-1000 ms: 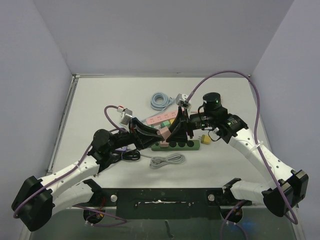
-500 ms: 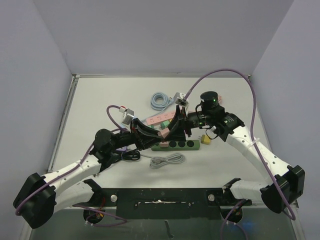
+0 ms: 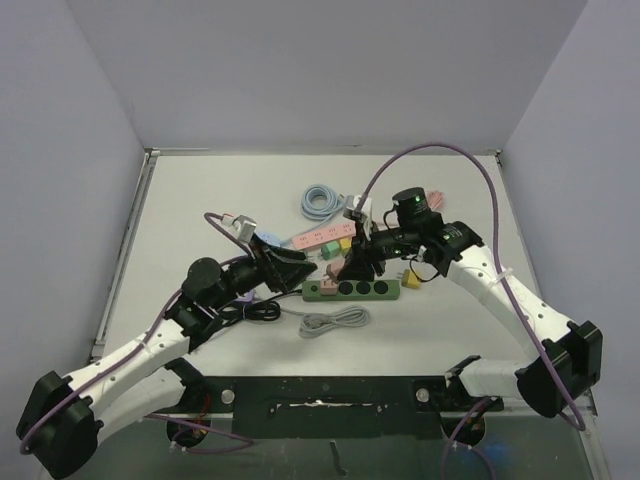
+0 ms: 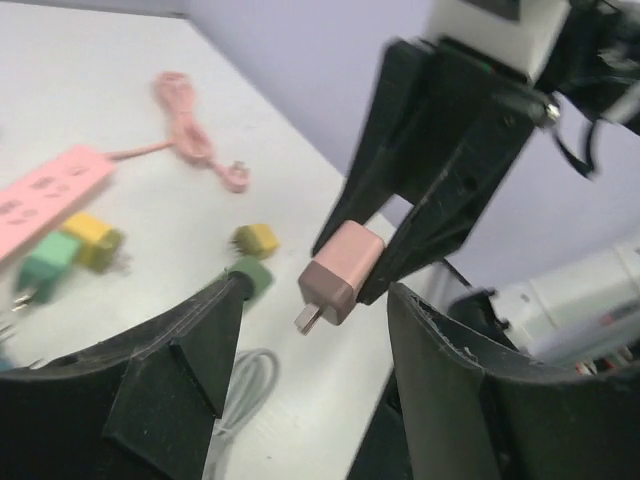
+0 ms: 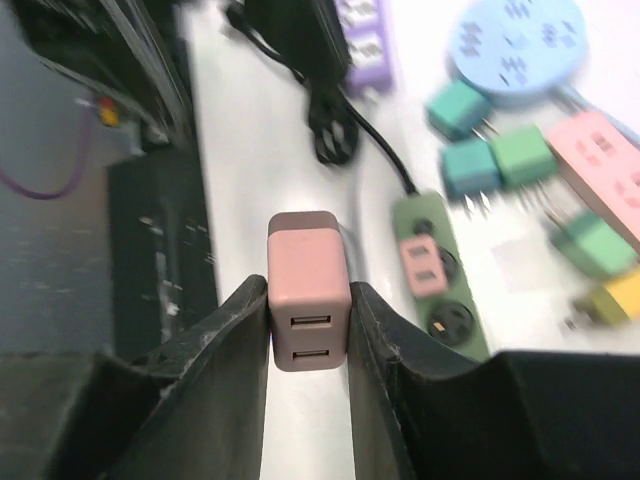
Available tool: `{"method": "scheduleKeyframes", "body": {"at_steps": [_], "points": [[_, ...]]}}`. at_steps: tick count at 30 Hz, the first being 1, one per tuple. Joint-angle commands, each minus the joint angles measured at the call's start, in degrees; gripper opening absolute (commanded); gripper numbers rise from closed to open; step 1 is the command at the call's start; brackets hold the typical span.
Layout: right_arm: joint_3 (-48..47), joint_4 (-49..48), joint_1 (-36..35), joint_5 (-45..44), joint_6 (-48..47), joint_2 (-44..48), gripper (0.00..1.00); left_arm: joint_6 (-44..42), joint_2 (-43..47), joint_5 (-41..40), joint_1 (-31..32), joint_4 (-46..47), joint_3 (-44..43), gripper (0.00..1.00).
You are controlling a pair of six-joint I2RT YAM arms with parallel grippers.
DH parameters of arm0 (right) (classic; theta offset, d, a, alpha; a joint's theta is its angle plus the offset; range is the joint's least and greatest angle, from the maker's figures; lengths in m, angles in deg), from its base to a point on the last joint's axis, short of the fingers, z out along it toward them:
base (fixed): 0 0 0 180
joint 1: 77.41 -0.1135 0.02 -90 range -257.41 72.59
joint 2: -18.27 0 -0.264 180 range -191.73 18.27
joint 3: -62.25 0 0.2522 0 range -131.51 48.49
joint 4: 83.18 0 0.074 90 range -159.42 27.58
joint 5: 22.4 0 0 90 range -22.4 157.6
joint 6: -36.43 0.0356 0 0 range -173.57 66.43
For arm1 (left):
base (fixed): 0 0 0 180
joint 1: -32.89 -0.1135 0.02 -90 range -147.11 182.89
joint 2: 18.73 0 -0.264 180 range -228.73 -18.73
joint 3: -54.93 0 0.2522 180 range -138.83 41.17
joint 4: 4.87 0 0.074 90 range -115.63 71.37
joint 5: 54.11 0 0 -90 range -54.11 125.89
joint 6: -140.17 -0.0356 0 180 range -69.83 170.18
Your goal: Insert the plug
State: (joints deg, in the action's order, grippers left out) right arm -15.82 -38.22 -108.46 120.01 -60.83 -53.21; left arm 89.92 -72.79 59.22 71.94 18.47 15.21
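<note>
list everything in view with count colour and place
usb charger: 1, pink, in right tool
green strip: 1, green, centre
pink plug: 1, pink, seated in green strip
pink strip: 1, pink, behind green strip
round strip: 1, blue, left of pink strip
loose plugs: several, teal/green/yellow, around pink strip
blue cable: 1, pale blue, back
grey cable: 1, grey, coiled near front
black cable: 1, black, left of grey cable
purple strip: 1, purple, beside black cable
pink cable: 1, pink, back right
left tool: 1, black, open
right tool: 1, black, shut on usb charger
</note>
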Motion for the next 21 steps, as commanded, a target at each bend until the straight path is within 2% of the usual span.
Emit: {"method": "scheduleKeyframes", "body": {"at_steps": [1,4,9,14,21], "points": [[-4.6,13.31,0.35,-21.24,-12.32,-3.21,0.0,-1.89,7.48,-24.08,-1.9,-23.09,-0.44,0.59],[-6.28,18.41,-1.44,-30.55,-15.28,-6.48,0.0,-1.13,12.03,-36.25,-3.19,-36.69,-1.94,0.6],[-8.61,23.47,-7.55,-43.25,-18.36,-11.62,0.0,-5.42,17.82,-40.6,-4.62,-48.93,-6.04,0.6],[-10.37,23.92,-9.73,-45.6,-20.66,-15.88,0.0,-8.07,20.5,-47.51,-4.7,-57.9,-10.91,0.6],[-14.06,24.7,-13.26,-49.31,-24.52,-21.91,0.0,-7.06,24.14,-61.74,-4.82,-65.49,-14.44,0.61]]}}
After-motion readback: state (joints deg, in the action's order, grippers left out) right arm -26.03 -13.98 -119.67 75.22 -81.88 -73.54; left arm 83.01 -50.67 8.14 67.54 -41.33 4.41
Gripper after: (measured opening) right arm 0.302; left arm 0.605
